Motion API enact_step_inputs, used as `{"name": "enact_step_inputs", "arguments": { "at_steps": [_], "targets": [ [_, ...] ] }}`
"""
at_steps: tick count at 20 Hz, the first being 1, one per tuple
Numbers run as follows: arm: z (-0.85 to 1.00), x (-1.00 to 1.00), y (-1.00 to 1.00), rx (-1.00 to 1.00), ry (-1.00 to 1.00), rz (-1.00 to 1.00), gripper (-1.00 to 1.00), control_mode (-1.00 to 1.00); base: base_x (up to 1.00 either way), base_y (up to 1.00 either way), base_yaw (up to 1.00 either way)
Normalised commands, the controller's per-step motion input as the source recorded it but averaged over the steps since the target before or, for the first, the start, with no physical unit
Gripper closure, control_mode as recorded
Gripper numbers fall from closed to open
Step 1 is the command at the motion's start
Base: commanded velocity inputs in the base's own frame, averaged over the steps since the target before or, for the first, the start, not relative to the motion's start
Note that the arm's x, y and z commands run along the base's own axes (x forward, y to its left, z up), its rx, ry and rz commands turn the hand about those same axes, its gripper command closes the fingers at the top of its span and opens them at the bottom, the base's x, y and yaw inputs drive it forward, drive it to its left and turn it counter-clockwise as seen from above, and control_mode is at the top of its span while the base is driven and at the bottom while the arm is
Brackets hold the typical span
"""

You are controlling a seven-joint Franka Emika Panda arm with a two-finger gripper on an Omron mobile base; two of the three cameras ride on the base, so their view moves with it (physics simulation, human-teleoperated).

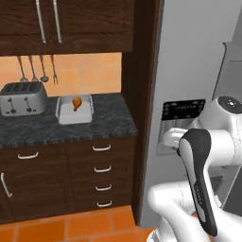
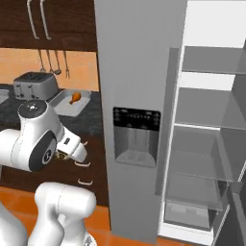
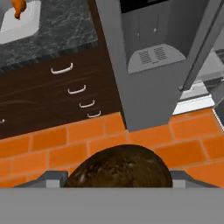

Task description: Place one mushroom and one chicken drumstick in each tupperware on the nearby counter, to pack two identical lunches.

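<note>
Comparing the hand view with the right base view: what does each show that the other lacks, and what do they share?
Hand view alone: a brown mushroom held between the fingertips of the gripper. Right base view alone: the silver toaster, hanging utensils and open fridge shelves. Both: the tupperware with a chicken drumstick in it, the counter, the drawers and the dispenser.

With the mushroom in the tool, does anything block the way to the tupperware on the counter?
Nothing visible does. The tool holds the rounded brown mushroom above the orange floor tiles, in front of the grey fridge. The shallow light-grey tupperware, with an orange-brown chicken drumstick inside, sits open on the dark speckled counter.
</note>
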Motion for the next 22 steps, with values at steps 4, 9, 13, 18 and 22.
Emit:
{"name": "enact_step_inputs", "arguments": {
  "at_steps": [4,9,13,18,22],
  "targets": [
    [0.0,0.0,0.0,0.0,0.0,0.0,1.0,1.0,0.24,1.0,-0.08],
    [0.0,0.0,0.0,0.0,0.0,0.0,1.0,1.0,0.72,0.77,-0.19],
    [0.0,0.0,0.0,0.0,0.0,0.0,1.0,1.0,0.64,0.75,-0.13],
    [0.0,0.0,0.0,0.0,0.0,0.0,1.0,1.0,0.89,0.65,-0.05],
    [0.0,0.0,0.0,0.0,0.0,0.0,1.0,1.0,0.79,0.29,0.0]
  ]
}}
